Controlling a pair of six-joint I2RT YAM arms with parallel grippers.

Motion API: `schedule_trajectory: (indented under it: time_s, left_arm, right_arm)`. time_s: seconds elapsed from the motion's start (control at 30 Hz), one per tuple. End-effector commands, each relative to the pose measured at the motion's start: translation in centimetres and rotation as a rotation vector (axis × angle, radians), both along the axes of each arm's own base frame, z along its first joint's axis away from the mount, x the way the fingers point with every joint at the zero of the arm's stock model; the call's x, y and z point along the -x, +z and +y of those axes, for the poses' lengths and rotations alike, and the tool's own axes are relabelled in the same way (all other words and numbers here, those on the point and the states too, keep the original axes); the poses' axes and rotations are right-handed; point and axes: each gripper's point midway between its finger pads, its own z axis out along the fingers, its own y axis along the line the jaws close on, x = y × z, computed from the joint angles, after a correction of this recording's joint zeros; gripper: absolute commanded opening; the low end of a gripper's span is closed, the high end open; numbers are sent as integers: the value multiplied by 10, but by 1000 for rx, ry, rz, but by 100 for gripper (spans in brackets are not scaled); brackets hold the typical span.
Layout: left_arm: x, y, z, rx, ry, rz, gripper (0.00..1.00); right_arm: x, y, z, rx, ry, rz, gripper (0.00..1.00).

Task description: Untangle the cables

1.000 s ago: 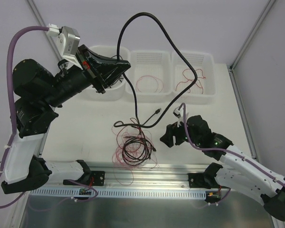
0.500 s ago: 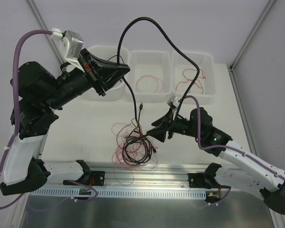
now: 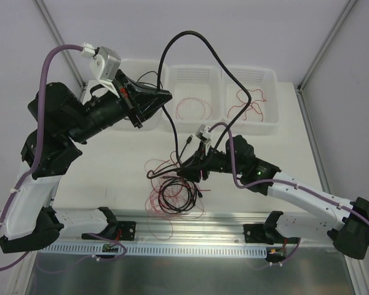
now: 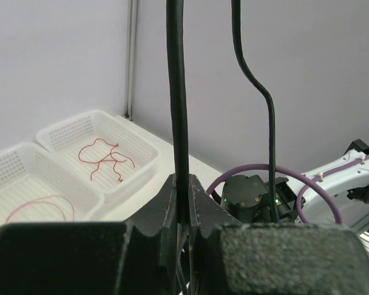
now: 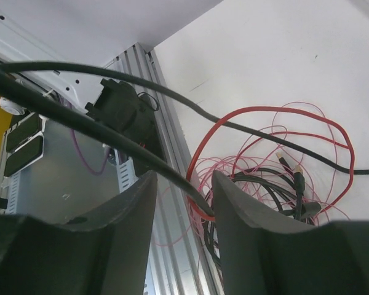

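My left gripper [image 3: 164, 98] is raised in front of the back baskets and shut on a thick black cable [image 3: 224, 64]. That cable arcs high over the table and drops toward the right arm. The left wrist view shows the jaws [image 4: 182, 200] clamped on this cable [image 4: 178, 92]. My right gripper [image 3: 186, 169] is low over the tangle [image 3: 175, 192] of black, red and fine pinkish wires. In the right wrist view its fingers [image 5: 183, 184] stand open with a black cable [image 5: 135, 149] running between them, above the tangle [image 5: 277, 175] and a red wire [image 5: 230, 126].
Three white baskets stand along the back. The middle basket [image 3: 194, 77] holds a red wire [image 3: 194, 109] and the right basket [image 3: 267, 80] holds another [image 3: 249, 101]. An aluminium rail [image 3: 190, 224] runs along the near table edge, also seen in the right wrist view [image 5: 166, 132].
My right arm has swung left and up over the tangle, and the black cable now lies between its open fingers. My left gripper shifted slightly right, still gripping the black cable.
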Motion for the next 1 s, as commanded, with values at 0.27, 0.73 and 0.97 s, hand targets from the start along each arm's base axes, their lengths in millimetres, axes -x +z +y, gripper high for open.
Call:
schedule_trajectory:
  time_s: [0.27,0.73,0.97]
  left_arm:
    - [6,-1,22,48,58,-28,0]
    - [-6,-27,26,0,120,-10,0]
    - [-8,-37,32,-12,151,0,0]
  right_arm:
    - [-28,20,-2,26,-109,-133,6]
    - [-51,194,-93,-151,-493,-458,7]
    - [-87,95,-138,142,-800,-277,1]
